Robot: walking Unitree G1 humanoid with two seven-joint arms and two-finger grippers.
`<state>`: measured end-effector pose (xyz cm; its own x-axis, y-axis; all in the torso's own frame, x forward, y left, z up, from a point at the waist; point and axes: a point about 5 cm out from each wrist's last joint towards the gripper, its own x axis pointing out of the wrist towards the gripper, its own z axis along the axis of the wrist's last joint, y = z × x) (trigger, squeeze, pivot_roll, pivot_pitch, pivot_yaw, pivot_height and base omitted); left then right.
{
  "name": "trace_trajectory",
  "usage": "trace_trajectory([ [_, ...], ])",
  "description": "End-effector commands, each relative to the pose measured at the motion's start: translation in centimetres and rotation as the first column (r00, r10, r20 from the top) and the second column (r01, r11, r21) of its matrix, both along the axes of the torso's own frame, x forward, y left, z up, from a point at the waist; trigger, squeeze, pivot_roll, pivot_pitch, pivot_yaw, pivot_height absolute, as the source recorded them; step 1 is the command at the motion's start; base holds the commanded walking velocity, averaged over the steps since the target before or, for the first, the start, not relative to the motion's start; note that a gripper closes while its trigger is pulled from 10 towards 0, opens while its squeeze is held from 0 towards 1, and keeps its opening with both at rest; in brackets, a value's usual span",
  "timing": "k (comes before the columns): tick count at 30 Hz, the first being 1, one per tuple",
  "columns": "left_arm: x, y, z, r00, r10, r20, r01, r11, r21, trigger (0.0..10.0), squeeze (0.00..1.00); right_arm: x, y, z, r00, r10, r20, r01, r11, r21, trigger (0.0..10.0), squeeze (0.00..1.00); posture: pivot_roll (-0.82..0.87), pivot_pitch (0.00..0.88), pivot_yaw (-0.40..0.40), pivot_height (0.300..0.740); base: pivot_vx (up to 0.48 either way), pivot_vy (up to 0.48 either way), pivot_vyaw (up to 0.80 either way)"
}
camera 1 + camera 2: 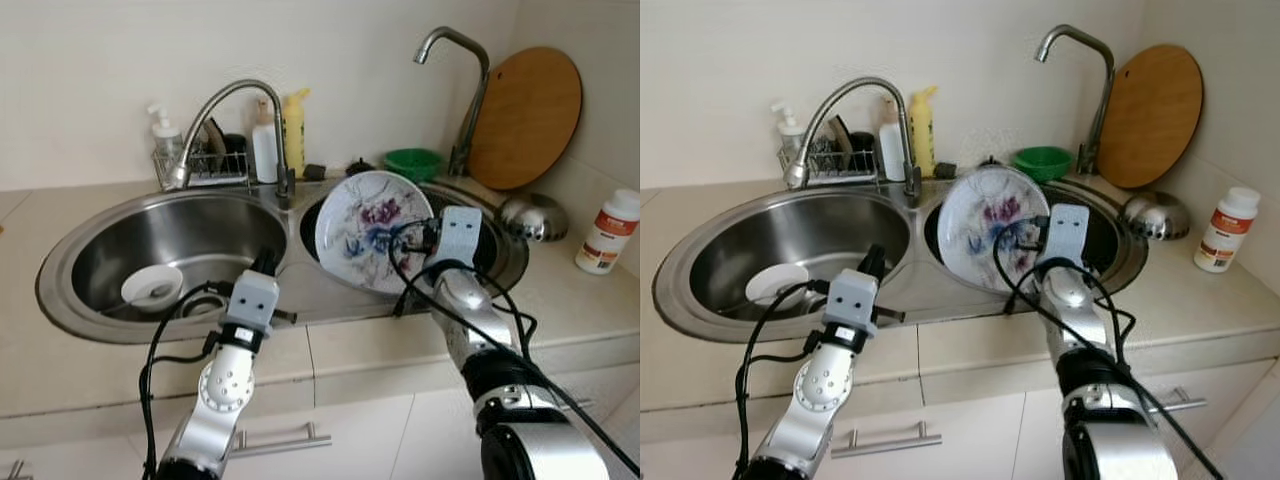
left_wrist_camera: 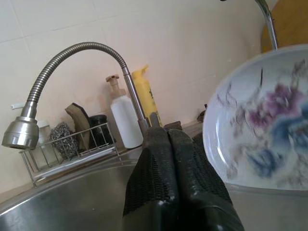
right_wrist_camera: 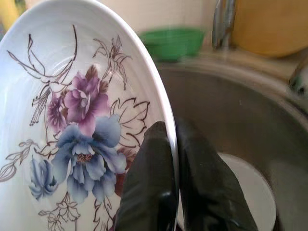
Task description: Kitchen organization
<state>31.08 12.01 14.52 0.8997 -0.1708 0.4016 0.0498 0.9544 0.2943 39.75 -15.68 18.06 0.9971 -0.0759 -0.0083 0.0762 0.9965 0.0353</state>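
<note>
The plate (image 1: pixel 372 230) stands on edge over the sink's (image 1: pixel 120 215) right basin, rim pinched in my right gripper (image 3: pixel 174 144) jaws. My left gripper (image 2: pixel 168 139), jaws clenched on nothing, hovers at the plate's nine o'clock above the left basin.

A round wooden board (image 1: pixel 524 115) leaned against the wall beside the tall tap (image 1: pixel 462 80). A white pill bottle (image 1: pixel 608 232) stood on the table (image 1: pixel 590 290).

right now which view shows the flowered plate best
The right wrist view: the flowered plate is close, its rim pinched by the right hand. The eye views show it whole but small; the left wrist view shows one part.
</note>
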Motion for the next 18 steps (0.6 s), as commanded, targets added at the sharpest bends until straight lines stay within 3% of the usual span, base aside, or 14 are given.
trace_trajectory([
  [1,0.0,0.1,-0.4,1.000,0.006,-0.023,-0.006,1.000,0.013,10.0,0.00,0.3,0.9,0.0,0.998,0.054,-0.042,-0.055,0.998,-0.037,10.0,0.00,0.05,0.000,-0.012,0.740,0.000,0.000,0.00],
  [3,0.0,0.1,-0.4,1.000,0.006,-0.025,-0.006,1.000,0.016,10.0,0.00,0.1,1.9,-1.7,0.985,0.099,-0.143,-0.109,0.992,-0.062,10.0,0.00,0.05,0.000,-0.013,0.740,0.000,0.000,0.00],
  [6,0.2,0.1,-0.3,1.000,0.012,-0.025,-0.011,1.000,0.018,10.0,0.00,-0.4,3.3,-3.8,0.957,0.145,-0.250,-0.190,0.967,-0.168,10.0,0.00,0.05,0.000,-0.014,0.740,0.000,0.000,0.00],
  [18,0.2,0.1,-0.3,1.000,0.012,-0.025,-0.012,1.000,0.019,10.0,0.00,-0.4,3.5,-4.0,0.955,0.151,-0.256,-0.200,0.963,-0.180,10.0,0.00,0.05,0.000,-0.014,0.740,0.000,0.000,0.00],
])
